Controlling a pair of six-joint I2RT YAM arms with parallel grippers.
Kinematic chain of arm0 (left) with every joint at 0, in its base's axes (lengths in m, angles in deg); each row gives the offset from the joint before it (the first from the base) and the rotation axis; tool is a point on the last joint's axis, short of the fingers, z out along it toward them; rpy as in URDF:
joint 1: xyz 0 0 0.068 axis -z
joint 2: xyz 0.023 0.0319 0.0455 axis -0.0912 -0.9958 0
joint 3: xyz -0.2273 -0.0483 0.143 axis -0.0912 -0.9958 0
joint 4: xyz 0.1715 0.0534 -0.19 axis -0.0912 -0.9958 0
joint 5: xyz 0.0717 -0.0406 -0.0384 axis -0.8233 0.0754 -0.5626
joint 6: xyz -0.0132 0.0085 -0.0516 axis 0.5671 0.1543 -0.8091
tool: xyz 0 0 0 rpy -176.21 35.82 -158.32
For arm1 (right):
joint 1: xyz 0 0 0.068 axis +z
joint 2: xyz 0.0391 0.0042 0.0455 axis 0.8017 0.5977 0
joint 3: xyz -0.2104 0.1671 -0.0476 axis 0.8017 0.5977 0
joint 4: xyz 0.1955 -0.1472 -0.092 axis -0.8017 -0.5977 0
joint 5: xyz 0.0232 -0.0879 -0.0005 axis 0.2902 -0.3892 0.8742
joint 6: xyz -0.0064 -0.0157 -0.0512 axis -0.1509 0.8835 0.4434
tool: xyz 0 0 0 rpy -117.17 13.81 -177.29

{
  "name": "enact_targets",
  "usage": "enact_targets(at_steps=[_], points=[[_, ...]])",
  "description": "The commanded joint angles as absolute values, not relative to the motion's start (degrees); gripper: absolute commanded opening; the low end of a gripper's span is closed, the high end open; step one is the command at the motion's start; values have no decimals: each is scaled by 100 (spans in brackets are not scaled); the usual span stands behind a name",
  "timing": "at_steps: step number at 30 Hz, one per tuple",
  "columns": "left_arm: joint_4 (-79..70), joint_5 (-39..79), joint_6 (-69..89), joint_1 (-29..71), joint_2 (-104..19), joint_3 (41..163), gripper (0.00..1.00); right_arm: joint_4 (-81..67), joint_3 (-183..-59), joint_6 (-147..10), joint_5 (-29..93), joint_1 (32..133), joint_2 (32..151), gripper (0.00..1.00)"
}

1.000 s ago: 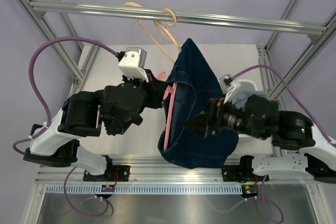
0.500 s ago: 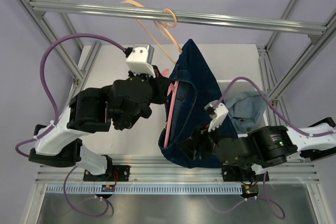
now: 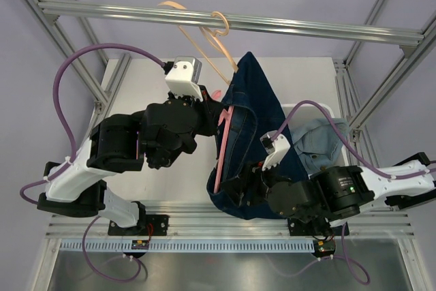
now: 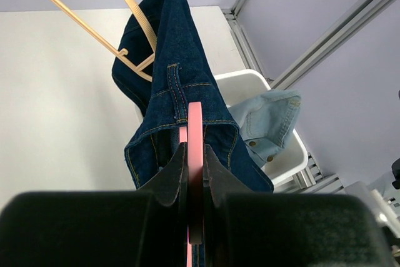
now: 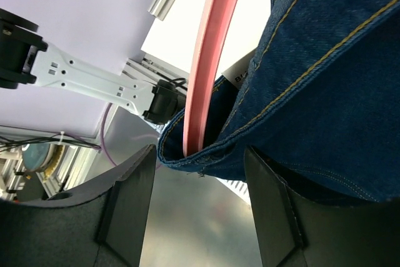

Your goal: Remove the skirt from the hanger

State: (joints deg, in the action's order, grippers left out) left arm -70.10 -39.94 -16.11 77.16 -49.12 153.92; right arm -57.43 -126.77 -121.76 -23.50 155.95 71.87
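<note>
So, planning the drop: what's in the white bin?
A light-blue denim garment lies in the white bin; the skirt hides the bin's left part.

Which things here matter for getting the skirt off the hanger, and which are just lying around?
In the job:
dark denim skirt; pink hanger; left gripper, clamped on that hanger; right gripper, open around the skirt's lower edge.

Lying about:
beige hangers on the rail; white bin; light denim garment in it.
</note>
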Motion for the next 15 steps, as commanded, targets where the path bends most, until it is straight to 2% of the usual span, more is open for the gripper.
enact_targets(at_steps=[1, 15], points=[[-6304, -4036, -1551, 7695, -4833, 15544, 0, -5584, -12825, -12386, -2669, 15604, 7244, 65], [-6234, -3948, -1516, 7703, -4807, 15553, 0, -5558, -12561, -12756, -2511, 15542, 7474, 58]])
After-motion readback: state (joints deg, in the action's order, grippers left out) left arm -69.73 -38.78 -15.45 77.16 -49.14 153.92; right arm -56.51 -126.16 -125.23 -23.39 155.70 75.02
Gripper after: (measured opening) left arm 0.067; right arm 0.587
